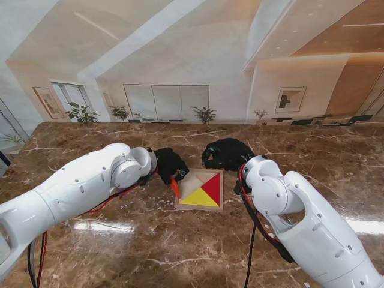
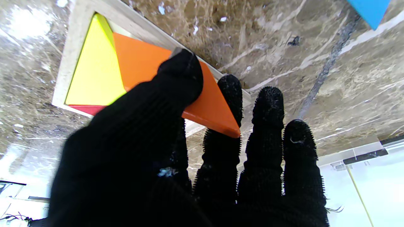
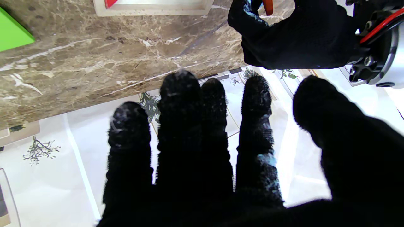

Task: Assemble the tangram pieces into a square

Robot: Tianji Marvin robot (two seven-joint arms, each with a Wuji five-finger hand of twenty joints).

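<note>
Orange flat parallelogram piece (image 2: 145, 64) you see pinched between thumb (image 2: 181, 74) and fingers of the black-gloved left hand (image 1: 169, 164), tilted over the left edge of the pale wooden square tray (image 1: 216, 208). Beyond its fingertips lie the yellow triangle (image 1: 198, 198) and red triangle (image 1: 212, 187). The right hand (image 1: 227, 153) hovers farther, fingers spread, holding nothing.

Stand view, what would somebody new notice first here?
The wooden tray at the middle of the marble table, with a red triangle and a yellow triangle already in it. At its left edge, the black-gloved left hand pinches an orange parallelogram, tilted over the frame. The right hand is open, farther from me.
</note>
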